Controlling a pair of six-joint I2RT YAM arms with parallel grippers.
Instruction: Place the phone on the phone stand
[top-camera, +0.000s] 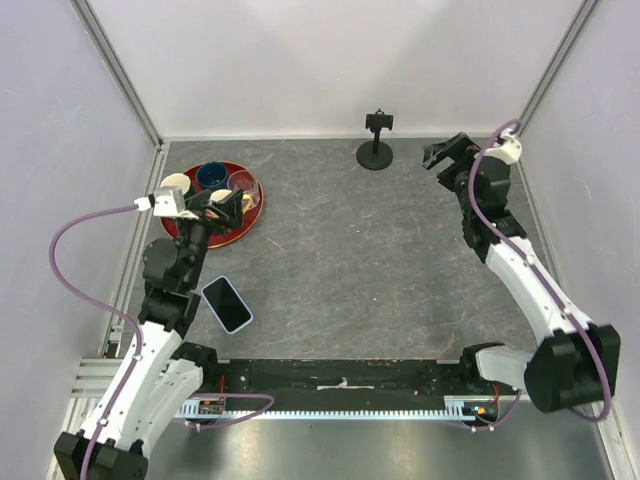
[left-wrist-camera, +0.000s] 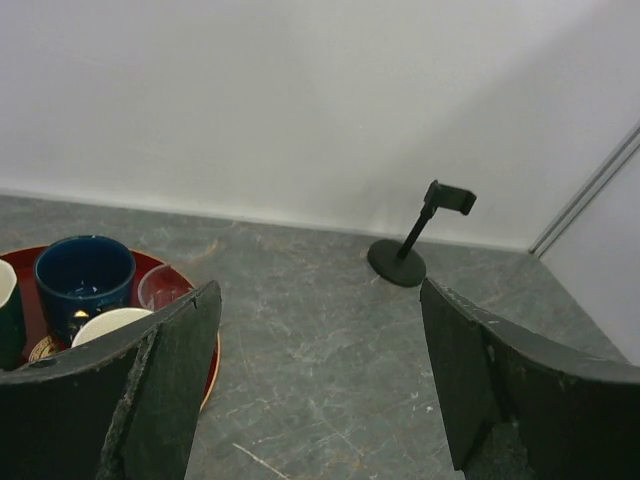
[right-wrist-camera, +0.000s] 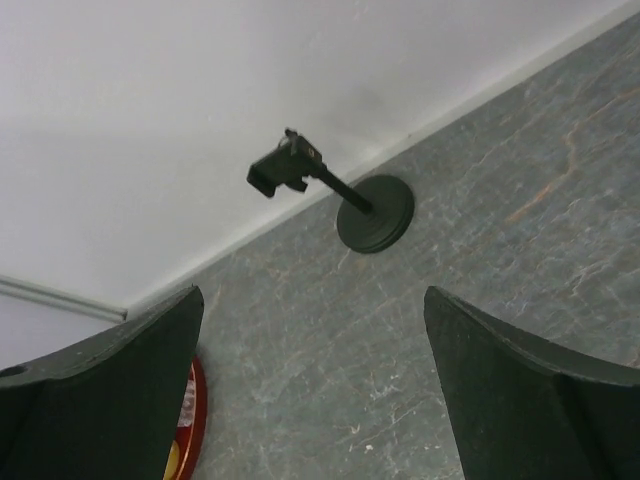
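Found phone (top-camera: 227, 304) flat on table (top-camera: 350, 260) beside left arm (top-camera: 165, 290), well apart from phone stand (top-camera: 376, 140) at far wall (top-camera: 300, 70). Observed left gripper (top-camera: 228, 205) released above red tray (top-camera: 250, 228) of cups (top-camera: 211, 176); right gripper (top-camera: 440, 155) released near stand.

Bare grey stone-patterned tabletop (top-camera: 350, 260) lies between the flat light-blue-cased phone (top-camera: 227, 304) and the small black disc-based stand (top-camera: 376, 141). The round red tray of cups (top-camera: 243, 230) sits to the left, and the white back wall (top-camera: 330, 60) is just behind the stand.
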